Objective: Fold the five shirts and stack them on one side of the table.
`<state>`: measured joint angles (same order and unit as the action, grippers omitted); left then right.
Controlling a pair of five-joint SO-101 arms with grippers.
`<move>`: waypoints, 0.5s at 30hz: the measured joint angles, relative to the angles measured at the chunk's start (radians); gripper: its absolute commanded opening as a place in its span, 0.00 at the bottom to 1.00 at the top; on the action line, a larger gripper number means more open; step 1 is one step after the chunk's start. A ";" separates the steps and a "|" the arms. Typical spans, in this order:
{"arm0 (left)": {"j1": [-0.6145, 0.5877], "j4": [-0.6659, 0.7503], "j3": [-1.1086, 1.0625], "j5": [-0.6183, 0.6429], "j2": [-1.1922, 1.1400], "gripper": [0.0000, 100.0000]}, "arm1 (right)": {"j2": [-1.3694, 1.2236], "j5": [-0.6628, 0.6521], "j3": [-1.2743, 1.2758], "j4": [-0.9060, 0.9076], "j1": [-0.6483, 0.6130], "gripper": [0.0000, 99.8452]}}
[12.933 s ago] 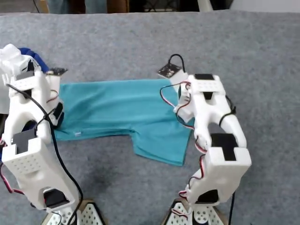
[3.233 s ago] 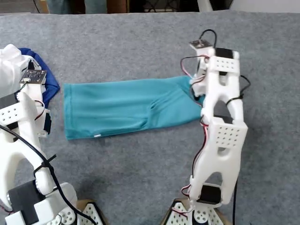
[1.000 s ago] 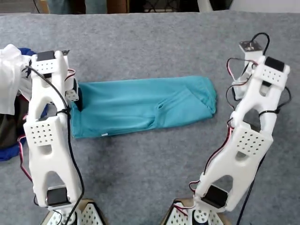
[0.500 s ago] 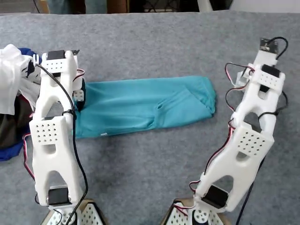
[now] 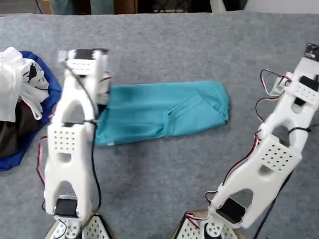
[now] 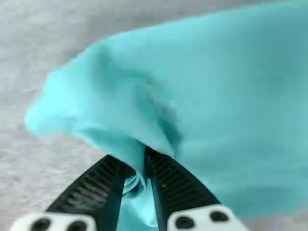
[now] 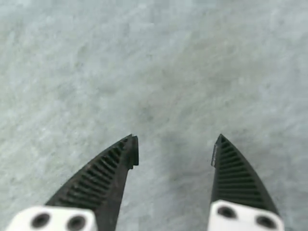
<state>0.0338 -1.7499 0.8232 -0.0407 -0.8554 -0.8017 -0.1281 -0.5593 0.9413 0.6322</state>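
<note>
A teal shirt (image 5: 167, 112) lies folded into a long strip across the middle of the grey table (image 5: 164, 45). My left gripper (image 6: 142, 159) is shut on the strip's left end, where the teal shirt (image 6: 202, 110) bunches up between the black fingers (image 6: 168, 175). In the high view the left arm (image 5: 82, 64) stands over that end. My right gripper (image 7: 174, 147) is open above bare grey cloth, its fingers (image 7: 118, 161) wide apart with nothing between them. The right arm (image 5: 299, 94) is at the table's right edge, well away from the shirt.
A heap of other shirts (image 5: 20, 94), white on top of blue and dark ones, sits at the table's left edge. Grey table surface lies free behind and in front of the teal strip. Both arm bases stand at the near edge.
The left arm has moved right with the shirt's left end in its gripper, shortening the strip. The right arm has drawn away farther to the right edge.
</note>
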 measured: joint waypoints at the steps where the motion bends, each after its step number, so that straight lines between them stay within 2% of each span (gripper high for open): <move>1: 0.029 0.000 0.000 0.000 0.018 0.03 | 0.000 0.000 0.000 -0.012 0.012 0.25; 8: 0.219 0.000 0.029 0.123 0.068 0.03 | 0.000 0.002 0.000 -0.066 0.101 0.25; 15: 0.397 0.020 0.227 0.207 0.068 0.03 | -0.002 0.002 -0.017 -0.066 0.104 0.25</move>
<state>0.4312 -1.7300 1.0503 0.1665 -0.7879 -0.8032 -0.1266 -0.5762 0.8753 0.7365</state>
